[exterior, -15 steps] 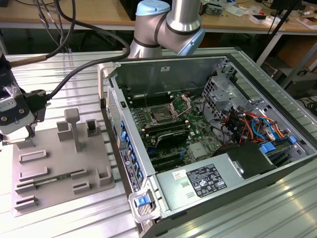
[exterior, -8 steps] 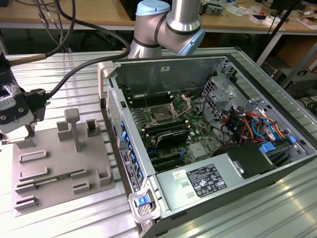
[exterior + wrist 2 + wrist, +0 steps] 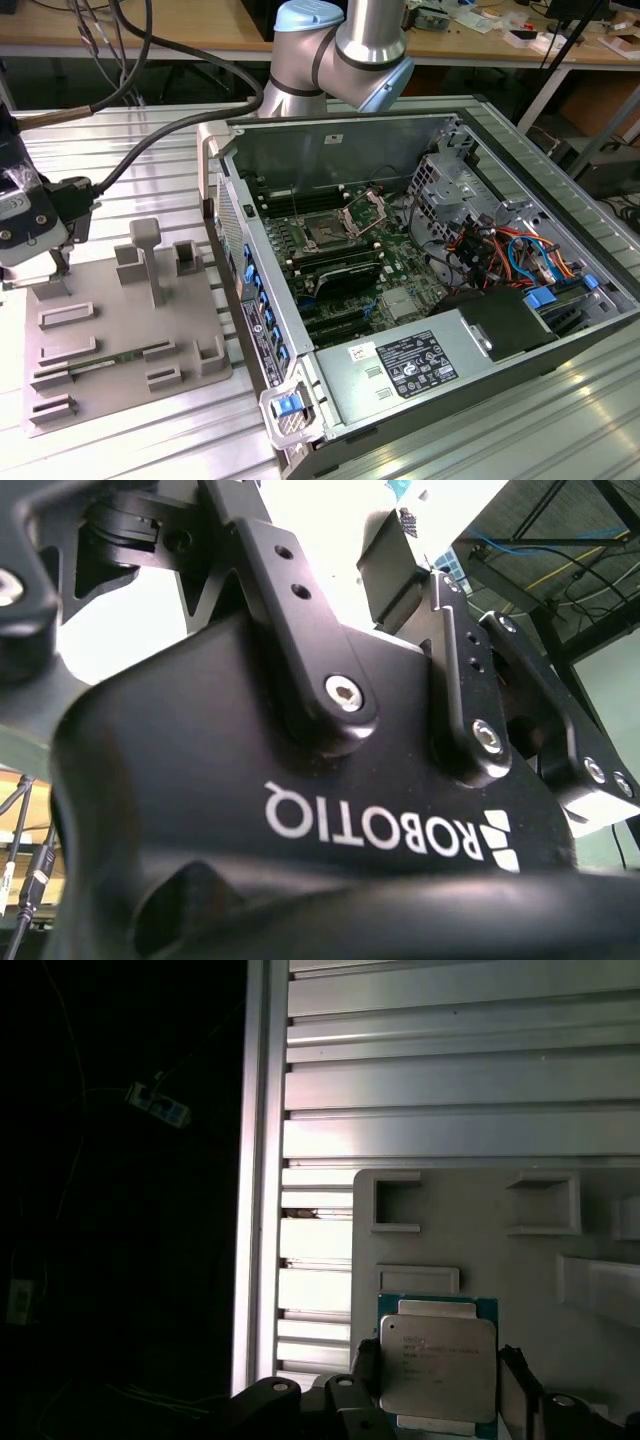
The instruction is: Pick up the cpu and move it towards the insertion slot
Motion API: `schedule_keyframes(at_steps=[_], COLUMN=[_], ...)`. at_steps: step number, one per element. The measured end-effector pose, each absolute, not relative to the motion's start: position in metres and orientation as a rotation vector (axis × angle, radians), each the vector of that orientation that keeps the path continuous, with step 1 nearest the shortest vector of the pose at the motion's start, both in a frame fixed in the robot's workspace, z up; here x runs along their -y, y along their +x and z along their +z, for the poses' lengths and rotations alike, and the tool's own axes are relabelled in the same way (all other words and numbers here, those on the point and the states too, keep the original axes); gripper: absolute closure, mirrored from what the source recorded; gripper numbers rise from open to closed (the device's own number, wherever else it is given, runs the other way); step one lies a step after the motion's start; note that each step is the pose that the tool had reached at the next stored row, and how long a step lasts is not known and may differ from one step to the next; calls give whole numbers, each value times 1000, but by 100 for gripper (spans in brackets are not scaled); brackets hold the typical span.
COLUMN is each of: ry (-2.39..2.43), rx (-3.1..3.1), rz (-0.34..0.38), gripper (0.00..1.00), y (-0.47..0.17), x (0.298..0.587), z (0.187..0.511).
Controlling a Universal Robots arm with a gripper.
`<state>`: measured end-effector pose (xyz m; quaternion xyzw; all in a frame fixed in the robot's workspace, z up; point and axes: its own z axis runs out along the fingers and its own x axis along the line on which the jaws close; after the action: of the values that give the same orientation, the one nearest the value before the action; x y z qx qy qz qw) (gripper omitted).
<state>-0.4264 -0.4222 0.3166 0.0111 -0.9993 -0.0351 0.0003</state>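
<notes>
The cpu (image 3: 437, 1365), a flat square chip with a silvery top and a thin green rim, sits between my gripper's (image 3: 437, 1385) two dark fingers (image 3: 366, 1372), which press on its opposite edges. In the exterior view my gripper (image 3: 58, 270) hangs over the far left end of the grey tray (image 3: 120, 330), at the exterior view's left. The insertion slot (image 3: 328, 233) lies inside the open computer case, a dark square socket with its shiny bracket (image 3: 365, 210) swung up and green board around it. The slot is well to the exterior view's right of my gripper.
The grey tray (image 3: 470, 1230) carries raised blocks and posts. The computer case's side wall (image 3: 255, 300) stands between the tray and the board. Inside the case are memory slots, coloured cables (image 3: 500, 250) and a power supply (image 3: 420, 365). The arm (image 3: 340, 50) reaches in from the back over the ribbed metal table (image 3: 450, 1060).
</notes>
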Motion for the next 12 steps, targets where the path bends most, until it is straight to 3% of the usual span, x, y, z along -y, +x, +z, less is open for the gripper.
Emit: schedule_keyframes(at_steps=[12], ry=[35], rx=[3139], rz=[-110], gripper=[45], y=[-426], x=[422], z=[320])
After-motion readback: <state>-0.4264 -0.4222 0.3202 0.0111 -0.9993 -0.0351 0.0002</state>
